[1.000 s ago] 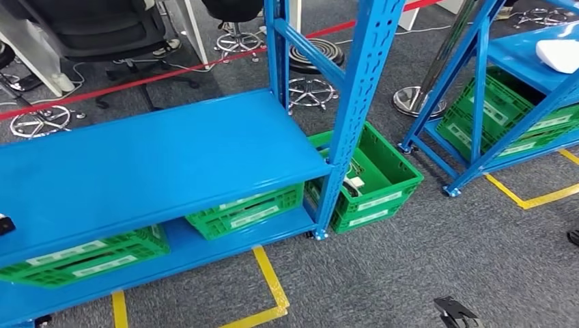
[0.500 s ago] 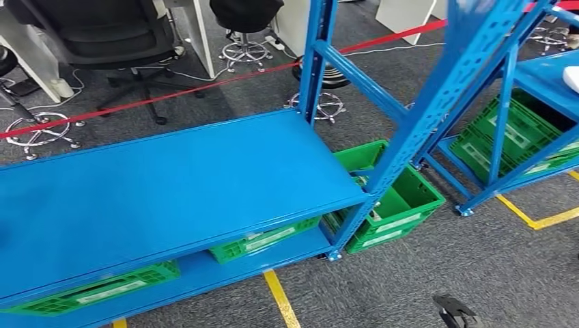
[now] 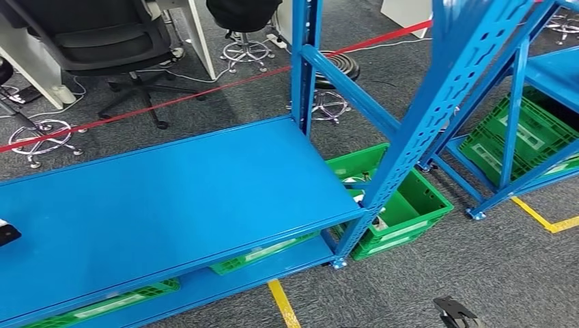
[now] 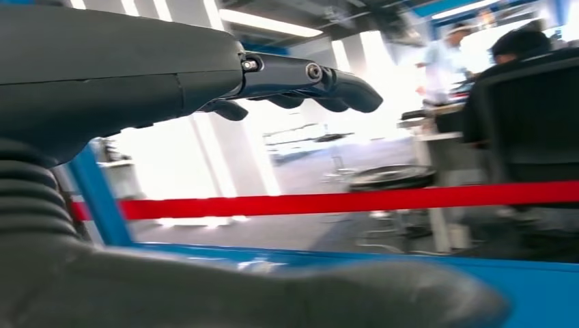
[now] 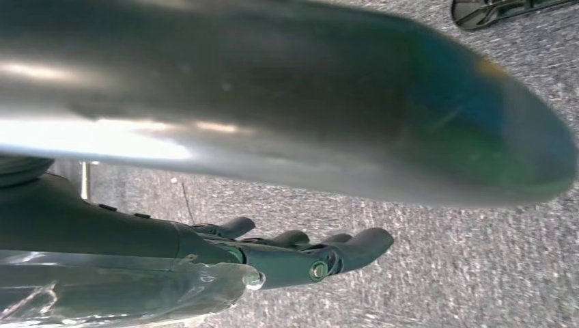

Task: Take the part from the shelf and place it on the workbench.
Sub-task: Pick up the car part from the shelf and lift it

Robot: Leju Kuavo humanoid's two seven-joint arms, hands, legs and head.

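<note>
Left hand [image 4: 205, 75] is empty, fingers stretched straight out and well clear of the thumb, hanging just in front of the edge of the blue shelf [image 3: 171, 191] with the red barrier tape [image 4: 355, 201] running behind it. Right hand [image 5: 273, 256] is the same story: fingers apart, nothing in them, pointing down over the grey carpet [image 5: 444, 273].

What's changed over the last second is the view, not the stuff. The whole picture from the head has swung, so the robot itself is turning or stepping. The shelf board now sits bigger and more square in front, the near upright cuts across the right side, and the second rack [image 3: 546, 75] has slid slightly to the right. The white thing that was lying on that rack a second ago has gone off the edge. The green crate [image 3: 403, 205] on the floor hasn't budged.

As for the part, honestly can't say. There's a small dark-and-white bit [image 3: 5, 234] at the far left end of the shelf board, cut off by the frame. That's the robot's own left arm, not it.

My read: still the approach phase, lining up on the shelf, no grab yet, and the trip to the counter comes after.
</note>
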